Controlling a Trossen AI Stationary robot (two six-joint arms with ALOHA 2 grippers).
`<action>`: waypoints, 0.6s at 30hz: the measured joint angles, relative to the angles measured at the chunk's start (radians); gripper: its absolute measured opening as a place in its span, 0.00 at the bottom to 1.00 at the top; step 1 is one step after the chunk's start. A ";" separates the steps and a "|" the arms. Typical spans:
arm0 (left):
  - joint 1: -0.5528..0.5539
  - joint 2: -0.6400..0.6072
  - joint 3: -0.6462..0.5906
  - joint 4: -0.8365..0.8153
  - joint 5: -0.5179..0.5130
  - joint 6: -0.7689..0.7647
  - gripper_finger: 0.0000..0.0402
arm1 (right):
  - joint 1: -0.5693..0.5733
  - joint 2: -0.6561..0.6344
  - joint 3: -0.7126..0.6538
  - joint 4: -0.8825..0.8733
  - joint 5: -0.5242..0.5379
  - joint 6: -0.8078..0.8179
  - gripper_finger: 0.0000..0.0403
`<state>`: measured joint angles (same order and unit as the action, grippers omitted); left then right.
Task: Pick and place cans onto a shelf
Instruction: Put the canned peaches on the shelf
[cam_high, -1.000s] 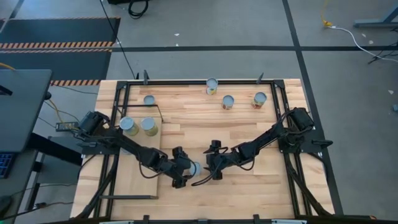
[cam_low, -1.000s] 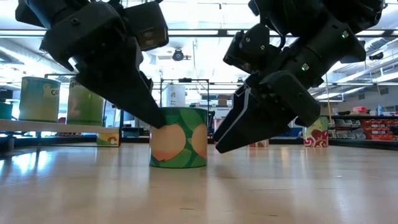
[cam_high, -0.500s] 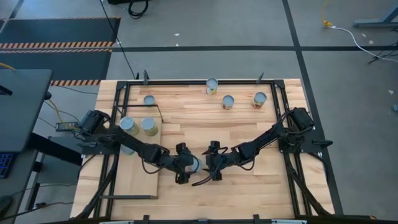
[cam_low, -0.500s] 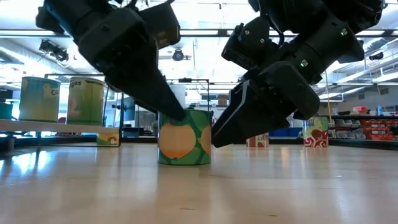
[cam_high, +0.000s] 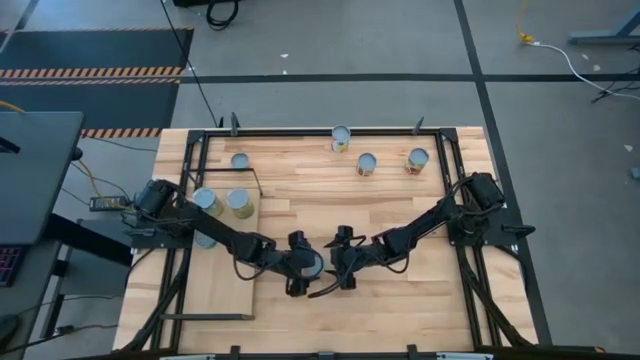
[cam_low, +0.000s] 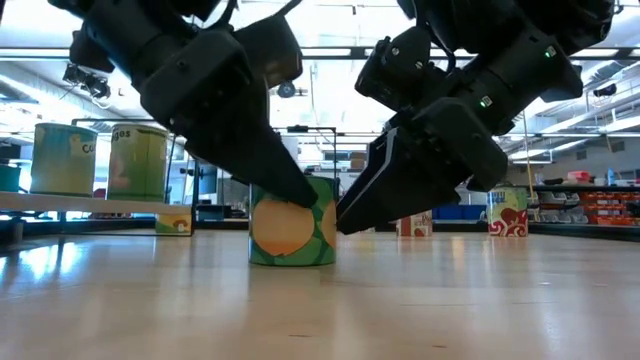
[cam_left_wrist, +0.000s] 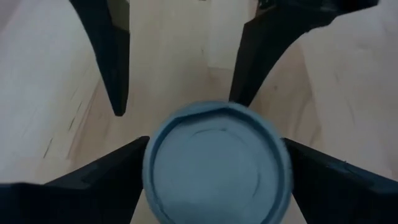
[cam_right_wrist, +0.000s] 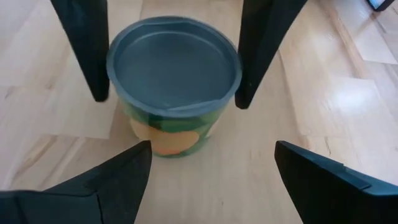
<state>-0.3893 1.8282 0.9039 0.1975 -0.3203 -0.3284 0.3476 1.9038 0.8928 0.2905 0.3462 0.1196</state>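
A green can (cam_low: 292, 221) with a pale orange fruit picture on its label and a pale grey-blue top stood upright on the bare tabletop (cam_high: 400, 300), near the middle of the front half, well clear of the shelf (cam_high: 250, 240). Both arms met over it. The left tool (cam_high: 306, 268) reached in from the left with its fingers spread to either side of the can; in the left wrist view the can's lid (cam_left_wrist: 216, 163) filled the gap between the two fingers (cam_left_wrist: 93, 186), close against them, though whether they pressed on it could not be told. The right tool (cam_high: 337, 268) faced the can from the opposite side with its fingers (cam_right_wrist: 93, 190) spread apart; the can (cam_right_wrist: 174, 81) sat ahead of them, not between them. In the low view the tips of both tools came down to the can's upper rim from either side.

The shelf lay along the left side of the tabletop. Two cans (cam_high: 207, 202) (cam_high: 239, 203) stood on it side by side near its far end; in the low view they showed as a pale blue can (cam_low: 64, 159) and a green one (cam_low: 140, 162). Another can (cam_high: 240, 161) stood beyond them near the far left corner of the black frame. Three more cans (cam_high: 341, 138) (cam_high: 367, 164) (cam_high: 417, 160) stood along the far edge of the tabletop, well apart from the arms. All tops were closed, so their contents could not be seen.
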 joint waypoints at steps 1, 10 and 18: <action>0.000 0.000 0.000 0.007 0.001 0.000 0.88 | 0.001 0.000 0.000 -0.001 0.000 0.000 0.86; 0.000 0.000 0.000 0.021 0.006 -0.005 0.71 | -0.001 0.000 0.000 -0.012 -0.001 -0.009 0.86; 0.000 -0.131 -0.001 -0.154 0.017 -0.027 0.71 | -0.001 -0.096 0.000 -0.164 0.011 0.013 0.86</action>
<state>-0.3897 1.6974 0.9031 0.0439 -0.3028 -0.3557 0.3462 1.8077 0.8925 0.1263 0.3575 0.1325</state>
